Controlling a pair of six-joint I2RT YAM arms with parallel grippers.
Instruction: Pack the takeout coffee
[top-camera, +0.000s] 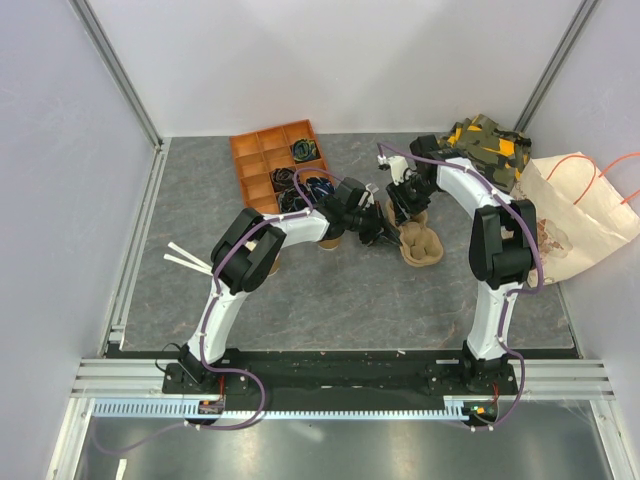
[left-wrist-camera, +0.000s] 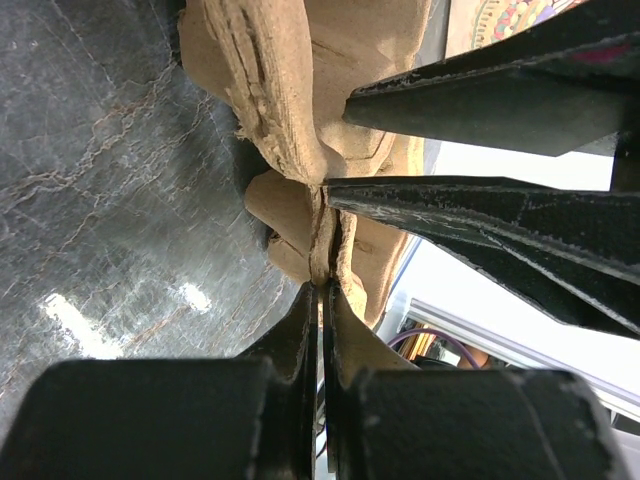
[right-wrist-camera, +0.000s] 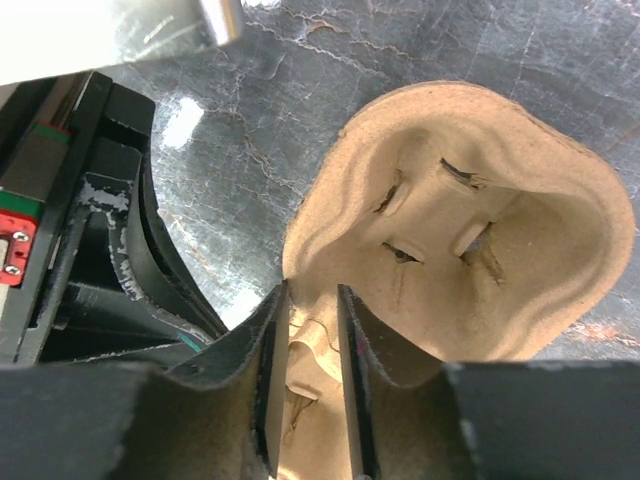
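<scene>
Left tool (left-wrist-camera: 322, 292): clamped shut on a thin edge of the moulded brown pulp cup carrier (right-wrist-camera: 575, 200). Right tool (right-wrist-camera: 307, 300): fingers apart astride the carrier's near rim; I cannot tell whether they grip it. The carrier lies on the grey marbled tabletop (right-wrist-camera: 330, 90), between both arms. I cannot surely pick out the takeout coffee. A tan-brown shape (top-camera: 327, 241) peeks from beneath the left arm, near the carrier.
</scene>
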